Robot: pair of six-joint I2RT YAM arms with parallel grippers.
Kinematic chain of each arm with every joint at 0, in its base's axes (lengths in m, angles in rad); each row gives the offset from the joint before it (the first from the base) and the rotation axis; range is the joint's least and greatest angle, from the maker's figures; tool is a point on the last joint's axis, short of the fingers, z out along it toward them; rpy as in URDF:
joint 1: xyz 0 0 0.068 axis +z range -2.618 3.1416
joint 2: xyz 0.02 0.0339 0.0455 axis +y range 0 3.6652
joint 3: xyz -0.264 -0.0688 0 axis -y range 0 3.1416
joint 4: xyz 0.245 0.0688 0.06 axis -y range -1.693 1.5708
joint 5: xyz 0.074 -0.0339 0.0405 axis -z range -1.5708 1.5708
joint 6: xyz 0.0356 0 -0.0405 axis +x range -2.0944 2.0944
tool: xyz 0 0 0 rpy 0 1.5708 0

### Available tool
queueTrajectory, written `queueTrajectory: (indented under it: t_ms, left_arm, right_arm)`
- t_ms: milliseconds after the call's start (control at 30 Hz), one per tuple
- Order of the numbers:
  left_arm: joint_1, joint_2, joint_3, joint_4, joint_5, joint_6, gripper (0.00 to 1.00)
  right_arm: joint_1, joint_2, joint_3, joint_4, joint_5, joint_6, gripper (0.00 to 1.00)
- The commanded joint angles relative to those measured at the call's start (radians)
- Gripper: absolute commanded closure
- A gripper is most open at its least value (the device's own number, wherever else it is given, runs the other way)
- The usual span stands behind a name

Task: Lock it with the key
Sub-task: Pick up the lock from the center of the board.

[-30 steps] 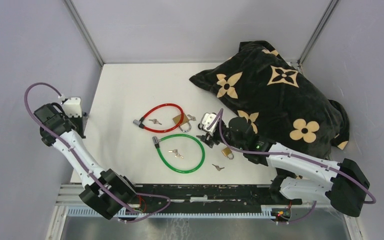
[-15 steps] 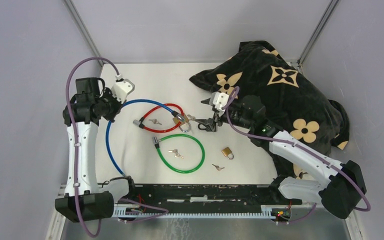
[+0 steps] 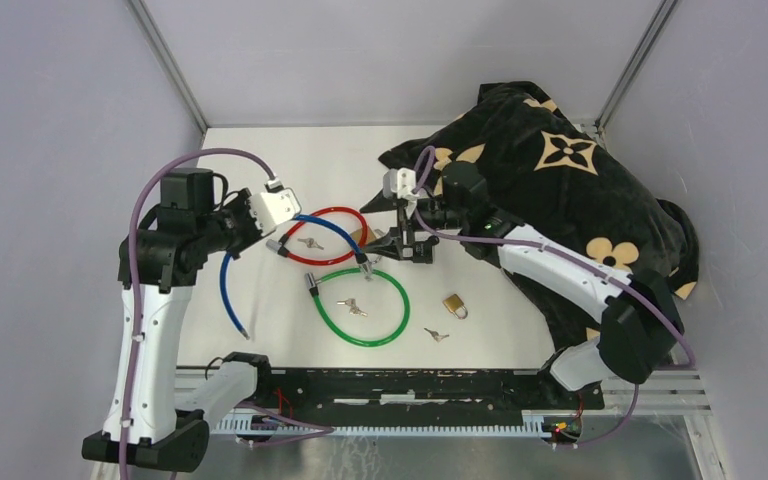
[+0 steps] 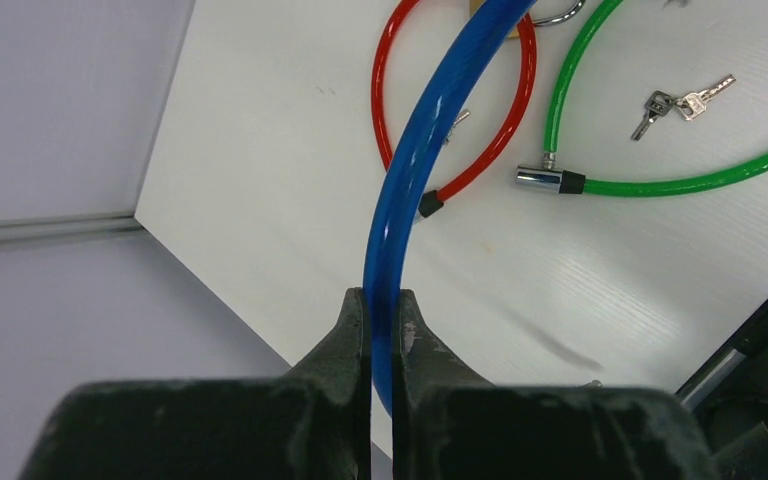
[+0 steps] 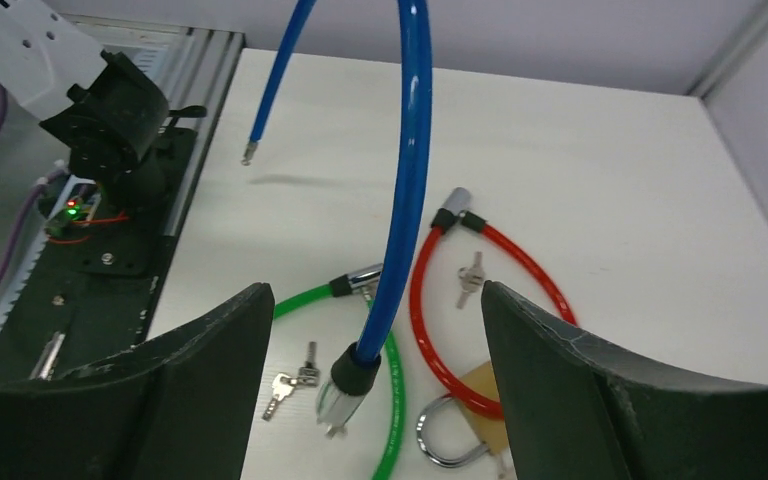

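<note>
Pinches blue cable point(image 4: 400, 200) mid-length in tight-shut left hand point(image 4: 372, 300); dangles its lock end point(image 5: 343, 388) just ahead of right hand point(image 5: 372, 290), spread wide, empty; runs lengthwise between both hands.

Blue cable point(image 4: 428, 122) arcs over the red loop point(image 4: 533, 70), blocking it; bare table point(image 3: 240, 160) lies leftward.

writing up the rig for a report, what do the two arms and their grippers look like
The left arm and right arm both have white links with bulky black joints. A purple cable runs along each. Each wrist carries a small white camera housing. The left gripper and right gripper have matte black, tapered fingers.
</note>
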Motion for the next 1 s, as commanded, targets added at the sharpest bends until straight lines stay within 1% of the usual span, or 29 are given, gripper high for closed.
queueTrajectory:
  t_ms: [0, 100, 167, 200, 300, 333, 400, 467, 500, 533, 567, 600, 633, 700, 733, 767, 800, 900, 967]
  left_arm:
    - [-0.015, -0.047, -0.022, 0.087, 0.056, 0.079, 0.98]
    - [-0.022, -0.059, -0.044, 0.089, 0.083, 0.097, 0.98]
    - [-0.025, -0.067, -0.051, 0.09, 0.092, 0.108, 0.98]
    - [-0.027, -0.069, -0.054, 0.09, 0.097, 0.111, 0.98]
    - [-0.027, -0.077, -0.053, 0.091, 0.111, 0.082, 0.98]
    - [-0.027, -0.077, -0.052, 0.096, 0.119, 0.056, 0.98]
    - [-0.027, -0.077, -0.055, 0.122, 0.135, -0.018, 0.98]
    - [-0.028, -0.08, -0.076, 0.179, 0.153, -0.148, 0.98]
    - [-0.027, -0.085, -0.094, 0.209, 0.165, -0.214, 0.98]
    - [-0.027, -0.091, -0.121, 0.242, 0.179, -0.294, 0.96]
    - [-0.028, -0.1, -0.149, 0.28, 0.204, -0.369, 0.78]
    - [-0.028, -0.119, -0.188, 0.314, 0.238, -0.444, 0.64]
    - [-0.027, -0.137, -0.23, 0.341, 0.289, -0.491, 0.56]
    - [-0.028, -0.18, -0.313, 0.396, 0.374, -0.55, 0.48]
    - [-0.028, -0.206, -0.374, 0.434, 0.396, -0.574, 0.43]
    - [-0.027, -0.231, -0.403, 0.473, 0.405, -0.596, 0.38]
    - [-0.027, -0.261, -0.461, 0.514, 0.403, -0.612, 0.33]
    - [-0.028, -0.336, -0.568, 0.641, 0.376, -0.654, 0.24]
    - [-0.028, -0.372, -0.624, 0.735, 0.335, -0.728, 0.21]
  right_arm:
    - [0.059, 0.063, 0.063, 0.061, -0.068, 0.083, 0.19]
    - [0.094, 0.126, 0.111, 0.038, -0.03, 0.071, 0.2]
    - [0.101, 0.168, 0.146, 0.015, -0.021, 0.07, 0.26]
    - [0.101, 0.183, 0.155, 0.017, -0.014, 0.078, 0.31]
    - [0.101, 0.209, 0.16, 0.031, -0.007, 0.1, 0.66]
    - [0.101, 0.21, 0.158, 0.036, -0.008, 0.111, 0.79]
    - [0.097, 0.208, 0.155, 0.033, -0.005, 0.121, 1.0]
    - [0.076, 0.187, 0.139, 0.06, -0.006, 0.166, 1.0]
    - [0.055, 0.164, 0.111, 0.112, -0.013, 0.21, 1.0]
    - [0.032, 0.141, 0.078, 0.173, -0.021, 0.274, 1.0]
    - [0.003, 0.107, 0.033, 0.263, -0.029, 0.344, 1.0]
    - [-0.022, 0.076, -0.008, 0.342, -0.044, 0.395, 1.0]
    - [-0.046, 0.041, -0.051, 0.414, -0.055, 0.441, 1.0]
    - [-0.08, -0.012, -0.089, 0.462, -0.083, 0.476, 1.0]
    - [-0.093, -0.034, -0.098, 0.458, -0.102, 0.475, 1.0]
    - [-0.105, -0.053, -0.108, 0.452, -0.118, 0.47, 1.0]
    - [-0.117, -0.08, -0.122, 0.452, -0.13, 0.468, 1.0]
    - [-0.165, -0.159, -0.158, 0.45, -0.169, 0.46, 1.0]
    - [-0.201, -0.217, -0.171, 0.413, -0.184, 0.42, 1.0]
